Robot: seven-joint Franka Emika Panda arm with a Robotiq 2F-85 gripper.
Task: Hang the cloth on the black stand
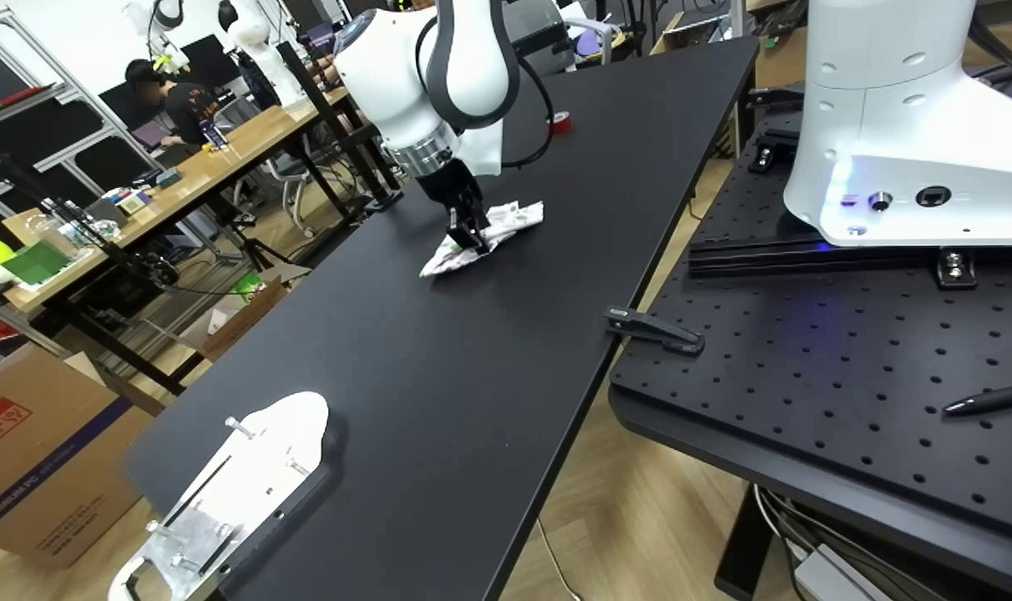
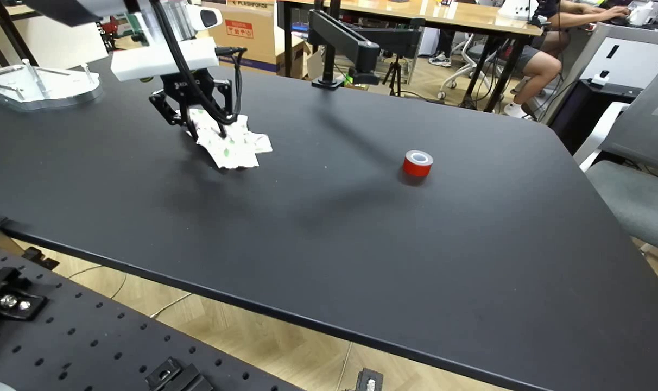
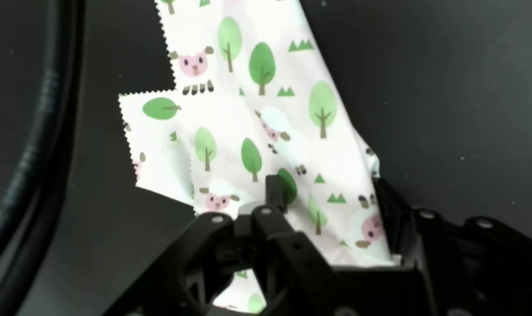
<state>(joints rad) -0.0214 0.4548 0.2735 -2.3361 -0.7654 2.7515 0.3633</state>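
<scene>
A white cloth printed with sheep and trees lies crumpled and folded on the black table; it also shows in an exterior view and in the wrist view. My gripper points down at the cloth and is low at the table in both exterior views. In the wrist view its fingers are apart, one over the cloth and one at the cloth's edge. The lower fingertips are partly hidden. A black stand with a jointed arm rises from the table's far edge; its pole shows in an exterior view.
A red tape roll sits on the table, and also shows in an exterior view. A metal plate with upright posts lies at one table end. A black cable hangs beside the gripper.
</scene>
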